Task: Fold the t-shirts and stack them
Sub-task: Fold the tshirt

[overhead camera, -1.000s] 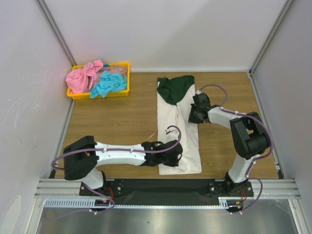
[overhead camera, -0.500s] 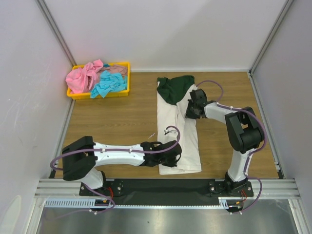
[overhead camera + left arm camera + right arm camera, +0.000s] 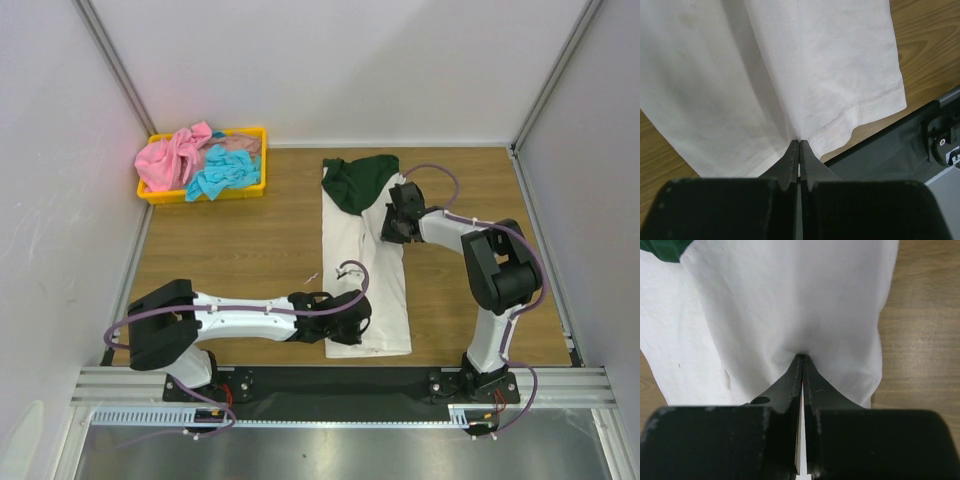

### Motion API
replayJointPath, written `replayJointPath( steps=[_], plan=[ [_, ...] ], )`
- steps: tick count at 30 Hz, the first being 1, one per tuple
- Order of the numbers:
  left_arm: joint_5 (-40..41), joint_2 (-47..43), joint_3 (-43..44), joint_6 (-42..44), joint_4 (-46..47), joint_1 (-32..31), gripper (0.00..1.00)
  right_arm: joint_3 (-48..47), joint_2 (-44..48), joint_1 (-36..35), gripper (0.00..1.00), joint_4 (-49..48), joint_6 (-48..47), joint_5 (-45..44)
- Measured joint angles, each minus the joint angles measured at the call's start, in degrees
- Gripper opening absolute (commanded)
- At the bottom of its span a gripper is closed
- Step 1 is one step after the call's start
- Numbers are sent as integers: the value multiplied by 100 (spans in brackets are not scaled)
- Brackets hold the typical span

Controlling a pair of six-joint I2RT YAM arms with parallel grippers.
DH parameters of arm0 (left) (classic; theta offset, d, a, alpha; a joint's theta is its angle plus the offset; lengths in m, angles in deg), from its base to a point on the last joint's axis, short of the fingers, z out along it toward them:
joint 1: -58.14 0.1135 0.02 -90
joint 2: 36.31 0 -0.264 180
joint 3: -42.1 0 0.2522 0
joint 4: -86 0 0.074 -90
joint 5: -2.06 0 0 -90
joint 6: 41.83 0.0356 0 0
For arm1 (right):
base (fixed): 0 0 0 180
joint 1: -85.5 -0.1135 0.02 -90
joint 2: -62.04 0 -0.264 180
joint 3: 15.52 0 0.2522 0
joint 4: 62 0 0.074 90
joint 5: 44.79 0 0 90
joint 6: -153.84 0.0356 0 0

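The white t-shirt with dark green sleeves lies lengthwise on the wooden table, print hidden. My left gripper is shut on its near hem; in the left wrist view the closed gripper pinches a raised ridge of white cloth. My right gripper is shut on the shirt's right edge below the sleeve; in the right wrist view the gripper pinches white cloth. A pink shirt and a turquoise shirt lie crumpled in the tray.
The yellow plastic tray stands at the far left by the left wall. A small white scrap lies on the wood left of the shirt. The black base strip runs along the table's near edge.
My right gripper has moved left, drawing the shirt's right edge inward. My left gripper has hardly moved at the hem. The shirt looks hardly narrower.
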Motion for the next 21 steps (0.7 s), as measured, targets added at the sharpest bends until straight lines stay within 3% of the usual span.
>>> replayJointPath(
  steps=[2, 5, 14, 21],
  plan=[
    [-9, 9, -2, -2, -15, 0, 3, 83, 76, 0, 0, 17, -2, -44],
    [-24, 13, 0, 37, -35, 0, 23, 111, 133, -2, 0, 103, -22, -85],
    [-55, -142, 323, 535, -166, 297, 57, 74, 656, -15, 3, 723, -256, -151],
    [-184, -691, 584, 1217, 337, 1744, 60, -354, 1305, 72, 12, 896, -387, -127]
  ],
)
